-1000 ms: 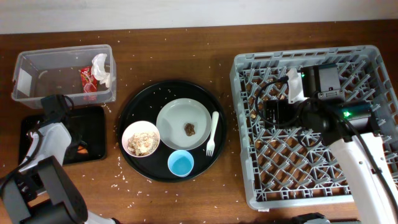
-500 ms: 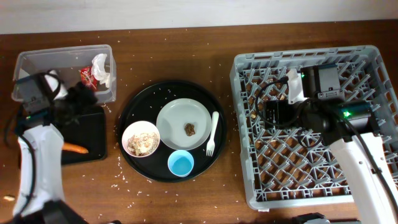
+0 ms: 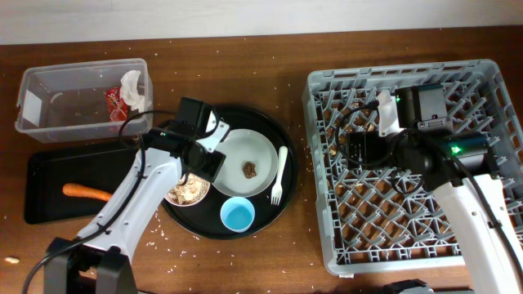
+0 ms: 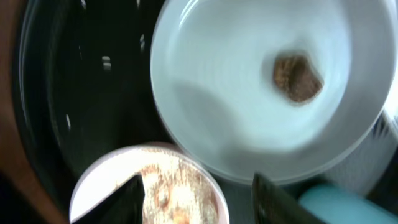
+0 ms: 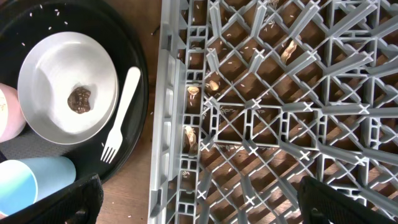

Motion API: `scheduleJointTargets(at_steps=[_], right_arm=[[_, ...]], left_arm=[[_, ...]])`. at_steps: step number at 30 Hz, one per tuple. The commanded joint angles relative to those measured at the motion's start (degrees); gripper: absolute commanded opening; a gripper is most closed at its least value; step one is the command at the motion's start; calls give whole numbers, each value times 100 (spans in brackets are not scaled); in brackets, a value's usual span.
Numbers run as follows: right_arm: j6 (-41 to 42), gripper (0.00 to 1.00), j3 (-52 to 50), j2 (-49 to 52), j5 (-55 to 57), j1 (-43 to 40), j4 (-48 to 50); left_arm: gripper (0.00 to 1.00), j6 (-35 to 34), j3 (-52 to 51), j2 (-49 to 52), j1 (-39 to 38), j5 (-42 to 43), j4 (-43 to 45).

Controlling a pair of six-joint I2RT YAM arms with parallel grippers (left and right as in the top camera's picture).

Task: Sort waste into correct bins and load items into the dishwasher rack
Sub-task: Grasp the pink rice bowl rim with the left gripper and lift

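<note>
My left gripper is open and empty, hovering over the small white bowl of beige rice, which it partly hides. The white plate beside it holds a brown food scrap. The blue cup and white fork lie on the same round tray. The carrot lies in the shallow black tray. The red wrapper and tissue are in the clear box. My right gripper is open over the grey rack.
The large round black tray carries the dishes in the middle. Rice grains are scattered over the wooden table and under the rack. The plate, fork and cup also show in the right wrist view.
My left arm has swung right from the black tray, past the clear box, to above the bowl. The carrot now lies uncovered in the black tray. The right arm has not moved.
</note>
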Motion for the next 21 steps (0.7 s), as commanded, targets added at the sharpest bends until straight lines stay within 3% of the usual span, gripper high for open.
scheduleJointTargets(at_steps=[1, 6, 12, 21], right_arm=[[44, 99, 61, 9, -50, -22, -4], [46, 99, 61, 9, -50, -20, -2], [44, 99, 61, 9, -50, -22, 0], [44, 99, 61, 37, -48, -22, -2]], left_arm=[[55, -376, 4, 20, -2, -173, -393], [55, -660, -129, 22, -7, 249, -831], [54, -892, -649, 22, -9, 232, -503], [37, -887, -935, 98, -9, 227, 160]])
